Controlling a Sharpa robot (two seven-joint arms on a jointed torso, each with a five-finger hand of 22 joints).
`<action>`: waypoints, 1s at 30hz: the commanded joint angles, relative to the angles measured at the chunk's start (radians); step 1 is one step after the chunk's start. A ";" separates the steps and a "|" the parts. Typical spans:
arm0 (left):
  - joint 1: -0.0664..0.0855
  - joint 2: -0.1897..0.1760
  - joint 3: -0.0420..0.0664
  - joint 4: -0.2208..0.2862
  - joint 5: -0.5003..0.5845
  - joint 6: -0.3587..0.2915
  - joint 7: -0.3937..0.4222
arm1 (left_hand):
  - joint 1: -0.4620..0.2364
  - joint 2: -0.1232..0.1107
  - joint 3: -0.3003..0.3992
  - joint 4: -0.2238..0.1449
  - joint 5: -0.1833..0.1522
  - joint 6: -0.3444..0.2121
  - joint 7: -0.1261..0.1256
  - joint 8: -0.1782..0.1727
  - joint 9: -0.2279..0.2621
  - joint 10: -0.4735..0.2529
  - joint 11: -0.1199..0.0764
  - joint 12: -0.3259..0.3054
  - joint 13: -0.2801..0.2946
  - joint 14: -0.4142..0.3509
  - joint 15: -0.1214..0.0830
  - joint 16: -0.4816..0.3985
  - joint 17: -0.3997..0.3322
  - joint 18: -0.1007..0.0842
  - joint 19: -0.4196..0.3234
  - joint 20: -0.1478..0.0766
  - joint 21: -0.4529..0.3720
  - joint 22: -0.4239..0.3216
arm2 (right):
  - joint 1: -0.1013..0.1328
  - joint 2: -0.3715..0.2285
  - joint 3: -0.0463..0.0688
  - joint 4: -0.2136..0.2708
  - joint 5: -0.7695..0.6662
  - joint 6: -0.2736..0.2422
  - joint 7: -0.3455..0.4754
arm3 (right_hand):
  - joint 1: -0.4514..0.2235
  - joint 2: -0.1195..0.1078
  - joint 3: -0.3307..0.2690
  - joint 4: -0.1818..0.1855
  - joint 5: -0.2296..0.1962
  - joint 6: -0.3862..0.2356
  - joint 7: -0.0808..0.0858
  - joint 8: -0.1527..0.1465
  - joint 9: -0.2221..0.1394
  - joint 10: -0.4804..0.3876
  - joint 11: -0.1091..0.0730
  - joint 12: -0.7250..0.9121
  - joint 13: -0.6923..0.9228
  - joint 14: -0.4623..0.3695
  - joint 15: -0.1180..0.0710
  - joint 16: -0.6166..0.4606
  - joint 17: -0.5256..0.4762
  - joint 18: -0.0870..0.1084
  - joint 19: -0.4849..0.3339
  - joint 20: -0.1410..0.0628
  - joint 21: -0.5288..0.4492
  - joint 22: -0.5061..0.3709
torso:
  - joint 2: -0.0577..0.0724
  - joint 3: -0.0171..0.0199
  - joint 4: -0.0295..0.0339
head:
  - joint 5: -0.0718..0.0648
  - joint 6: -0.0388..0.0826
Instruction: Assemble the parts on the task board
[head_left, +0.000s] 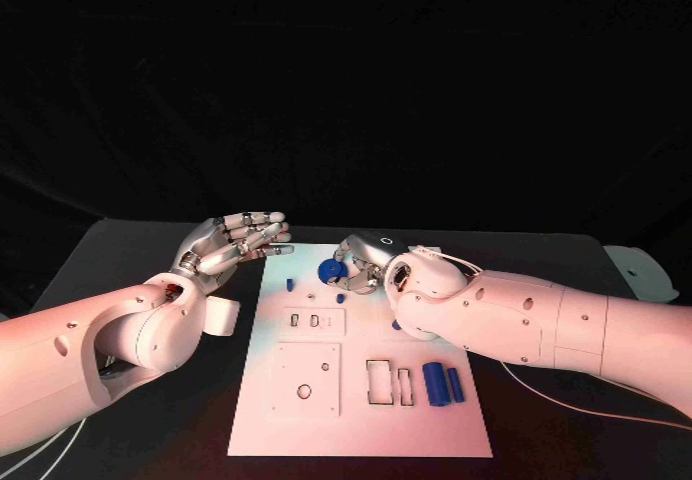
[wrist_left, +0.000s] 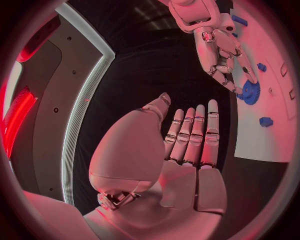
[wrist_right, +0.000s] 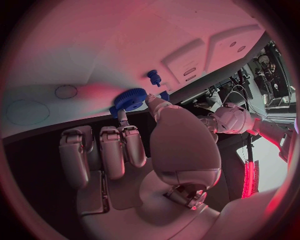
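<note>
At the task board's (head_left: 361, 400) far end, blue gear (wrist_right: 129, 98) pinched by right hand (wrist_right: 134, 150); left hand (head_left: 238, 243) beside, fingers straight, empty

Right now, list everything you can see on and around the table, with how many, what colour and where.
Table: one, black, under everything.
Task board: one, white, middle of the table.
Gear: one, blue, at the board's far end, pinched by the right hand.
Small pegs: several, blue, on the board's far half near the gear.
Cylinders: two, blue, lying side by side on the board's near right part.
Left hand: one, silver, fingers apart, holding nothing, raised beside the board's far left corner.
Right hand: one, silver, over the board's far end, on the gear.
</note>
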 joint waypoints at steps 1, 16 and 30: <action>0.001 0.001 0.001 0.001 0.000 0.015 0.006 | -0.007 0.007 0.005 0.001 0.005 -0.010 0.081 -0.001 -0.001 -0.007 0.001 -0.002 -0.001 -0.005 0.002 -0.007 -0.001 0.012 -0.005 0.004 -0.005 -0.001 | -0.001 0.000 -0.001 0.002 -0.002 0.034 -0.019 | 0.013 0.002 -0.005 -0.001 -0.005 -0.009 0.000 -0.006 -0.001 0.000 0.008 -0.004 0.157 0.104 0.007 0.006 0.264 -0.007 0.105 0.010 0.004 0.263 | 0.000 0.0002 0.0014 | -0.002 -0.001; 0.001 -0.005 0.001 0.001 0.000 0.016 0.005 | -0.007 0.007 0.005 0.001 0.005 -0.010 0.081 -0.001 -0.001 -0.007 0.001 -0.002 -0.001 -0.005 0.002 -0.007 -0.001 0.012 -0.005 0.004 -0.005 -0.001 | 0.004 -0.076 0.000 0.075 0.036 -0.141 0.053 | 0.038 0.010 -0.004 -0.005 0.038 -0.005 0.000 -0.015 0.001 0.001 0.009 -0.004 0.158 0.104 0.008 0.006 0.264 -0.007 0.105 0.012 0.004 0.263 | -0.002 0.0004 -0.0023 | 0.001 -0.003; 0.001 -0.013 0.000 0.001 0.000 0.020 0.005 | -0.007 0.007 0.005 0.001 0.005 -0.010 0.081 -0.001 -0.001 -0.007 0.001 -0.002 -0.001 -0.005 0.002 -0.007 -0.001 0.012 -0.005 0.004 -0.005 -0.001 | 0.054 -0.386 0.014 0.231 0.341 -0.070 0.411 | 0.129 0.016 0.027 -0.064 0.073 0.030 -0.018 -0.011 0.012 -0.009 -0.008 -0.015 0.149 0.104 -0.006 0.006 0.264 -0.006 0.103 0.000 0.003 0.261 | -0.008 0.0116 -0.0231 | -0.006 0.006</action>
